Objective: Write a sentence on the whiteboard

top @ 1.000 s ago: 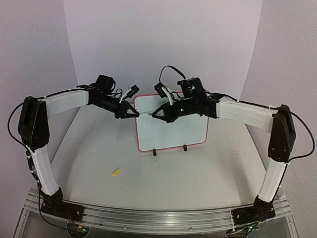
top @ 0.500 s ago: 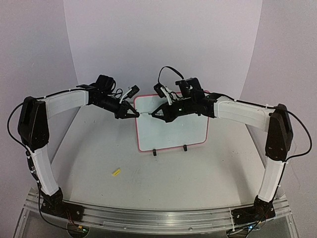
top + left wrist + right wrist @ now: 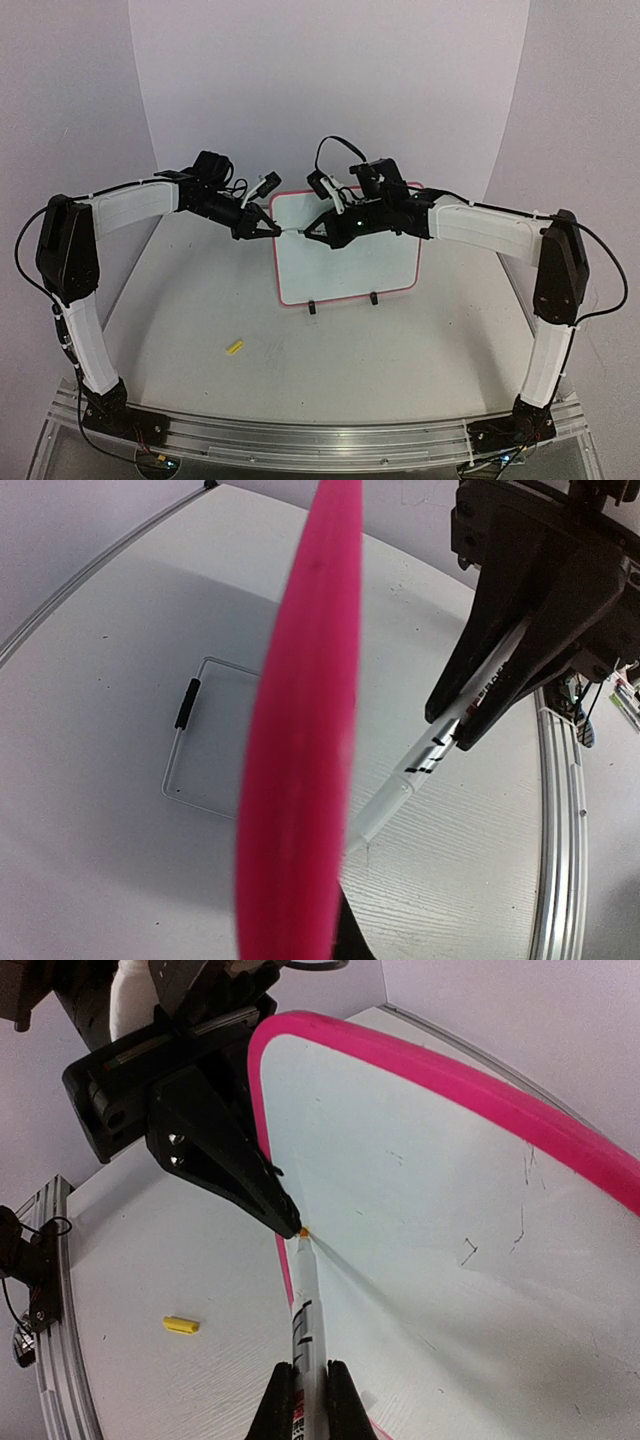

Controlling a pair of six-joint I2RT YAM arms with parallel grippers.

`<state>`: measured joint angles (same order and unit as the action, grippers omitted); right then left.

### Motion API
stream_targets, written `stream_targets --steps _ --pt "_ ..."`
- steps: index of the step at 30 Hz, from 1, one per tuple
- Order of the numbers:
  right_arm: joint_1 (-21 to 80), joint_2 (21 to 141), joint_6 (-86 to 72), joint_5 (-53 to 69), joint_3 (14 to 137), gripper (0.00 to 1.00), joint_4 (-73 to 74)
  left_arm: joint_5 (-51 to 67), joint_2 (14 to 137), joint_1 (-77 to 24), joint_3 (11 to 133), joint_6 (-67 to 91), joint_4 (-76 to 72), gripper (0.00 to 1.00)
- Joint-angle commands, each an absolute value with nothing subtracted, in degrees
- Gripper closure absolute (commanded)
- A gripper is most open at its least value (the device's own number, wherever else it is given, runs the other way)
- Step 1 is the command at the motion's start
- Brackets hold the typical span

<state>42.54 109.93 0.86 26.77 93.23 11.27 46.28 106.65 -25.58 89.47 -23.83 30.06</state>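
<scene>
The whiteboard (image 3: 350, 250), white with a pink-red frame, stands upright on two black feet at mid-table. My left gripper (image 3: 273, 228) is shut on its left frame edge (image 3: 300, 760), which fills the middle of the left wrist view as a pink blur. My right gripper (image 3: 300, 1405) is shut on a white marker (image 3: 305, 1310). The marker's yellow tip (image 3: 303, 1232) rests on the board face near the left edge, just beside the left gripper's fingertips (image 3: 280, 1210). The sentence is not visible; only a few tiny dark marks (image 3: 466, 1251) show on the board.
A small yellow marker cap (image 3: 235, 347) lies on the table in front of the board, to its left. A thin wire loop with a black sleeve (image 3: 205, 740), part of the board's stand, is behind the board. An aluminium rail (image 3: 300, 440) runs along the near edge. Backdrop walls enclose the table.
My right gripper and forearm have crept slightly left, with the marker tip staying near the board's left edge. The left arm and the whiteboard have not moved.
</scene>
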Motion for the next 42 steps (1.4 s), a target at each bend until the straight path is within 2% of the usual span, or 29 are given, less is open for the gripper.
stream_targets --steps 1,19,42 --pt "42.1 107.2 1.0 20.4 95.2 1.00 7.8 40.7 105.5 -25.8 89.4 -26.8 31.9 1.00" --pt "42.0 104.2 1.5 18.5 94.7 1.00 4.8 40.6 105.7 -25.9 89.8 -26.9 32.2 1.00" --pt "41.9 104.1 1.0 16.7 86.3 1.00 4.6 40.4 105.6 -26.0 89.9 -26.9 32.4 1.00"
